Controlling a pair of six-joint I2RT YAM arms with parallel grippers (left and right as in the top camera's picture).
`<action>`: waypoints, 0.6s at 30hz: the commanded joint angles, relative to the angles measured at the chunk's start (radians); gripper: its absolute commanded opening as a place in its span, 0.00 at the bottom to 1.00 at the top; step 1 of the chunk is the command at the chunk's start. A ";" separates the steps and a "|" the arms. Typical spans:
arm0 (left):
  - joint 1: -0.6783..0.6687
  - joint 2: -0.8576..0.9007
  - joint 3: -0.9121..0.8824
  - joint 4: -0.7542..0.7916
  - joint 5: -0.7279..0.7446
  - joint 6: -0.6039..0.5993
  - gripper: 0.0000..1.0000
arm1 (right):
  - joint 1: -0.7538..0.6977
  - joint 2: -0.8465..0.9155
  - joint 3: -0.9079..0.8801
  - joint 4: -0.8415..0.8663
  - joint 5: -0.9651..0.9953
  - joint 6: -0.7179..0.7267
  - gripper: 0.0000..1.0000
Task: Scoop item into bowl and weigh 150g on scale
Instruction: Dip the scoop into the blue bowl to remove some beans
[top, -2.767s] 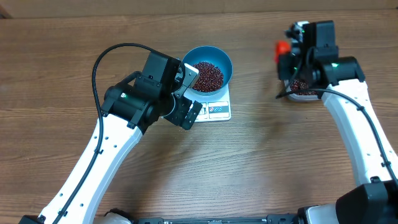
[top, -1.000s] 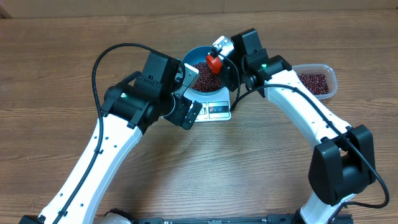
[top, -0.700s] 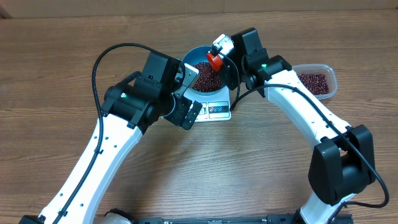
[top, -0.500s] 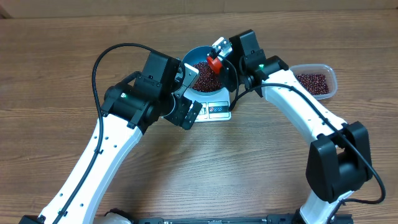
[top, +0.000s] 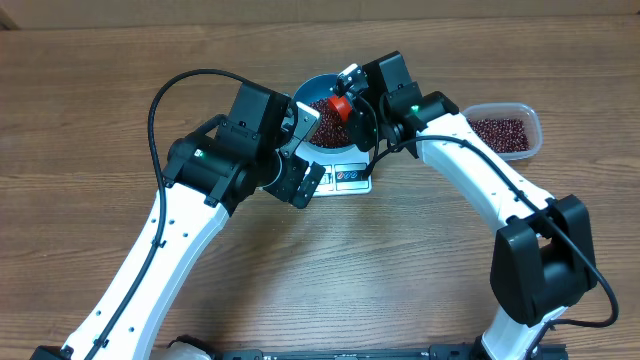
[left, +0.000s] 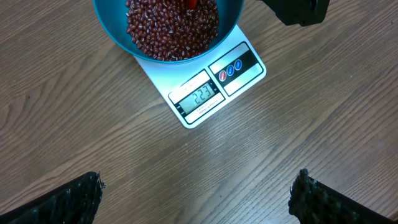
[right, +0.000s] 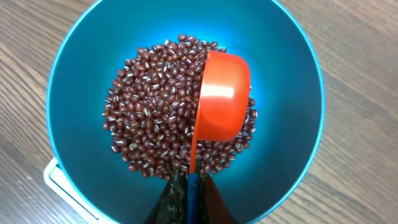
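The blue bowl (top: 335, 143) stands on the white scale (top: 350, 177), holding a heap of dark red-brown beans (top: 322, 128). My right gripper (top: 347, 88) is shut on the handle of the orange-red scoop (top: 338, 108), which hangs inside the bowl. In the right wrist view the scoop (right: 221, 102) is tipped on its side over the beans (right: 149, 112), within the bowl (right: 81, 74), and the gripper (right: 191, 199) pinches the thin handle. My left gripper (top: 308, 150) stands open beside the scale with nothing between its fingers. The left wrist view shows its gripper (left: 196, 199) above bare wood, and the scale (left: 242, 62) reads 223.
A clear plastic tub (top: 530, 120) with more beans sits at the right, behind my right forearm. The left arm's black cable loops over the table at the left. In the left wrist view the right arm's dark body (left: 292, 9) hangs beside the bowl (left: 112, 18).
My right arm carried the scoop from the tub to the bowl, then dipped it a little lower and to the left over the beans. The left arm has stayed still.
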 joint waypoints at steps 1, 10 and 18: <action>0.001 0.007 -0.007 0.003 0.015 0.022 1.00 | -0.021 0.005 0.001 -0.005 -0.101 0.055 0.04; 0.001 0.007 -0.007 0.003 0.015 0.022 1.00 | -0.064 0.005 0.001 -0.005 -0.207 0.178 0.03; 0.001 0.007 -0.007 0.003 0.015 0.022 1.00 | -0.136 0.005 0.001 -0.005 -0.467 0.200 0.04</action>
